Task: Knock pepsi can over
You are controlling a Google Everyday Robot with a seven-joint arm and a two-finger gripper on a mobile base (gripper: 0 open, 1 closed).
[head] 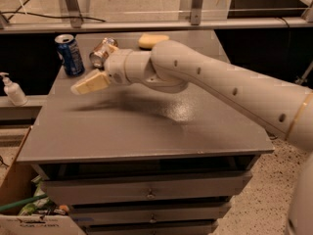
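The pepsi can (70, 56), dark blue with white markings and a silver top, stands upright at the far left corner of the grey table (146, 126). My gripper (93, 70) hovers over the table just right of and a little in front of the can, apart from it. It is open and empty. One cream finger (91, 82) points left towards the table's left edge. The white arm reaches in from the right.
A gold-brown can (99, 53) lies on its side just behind the gripper. A yellow sponge (152, 39) lies at the table's back. A soap bottle (12, 89) stands on a ledge to the left. A cardboard box (14, 199) sits on the floor at lower left.
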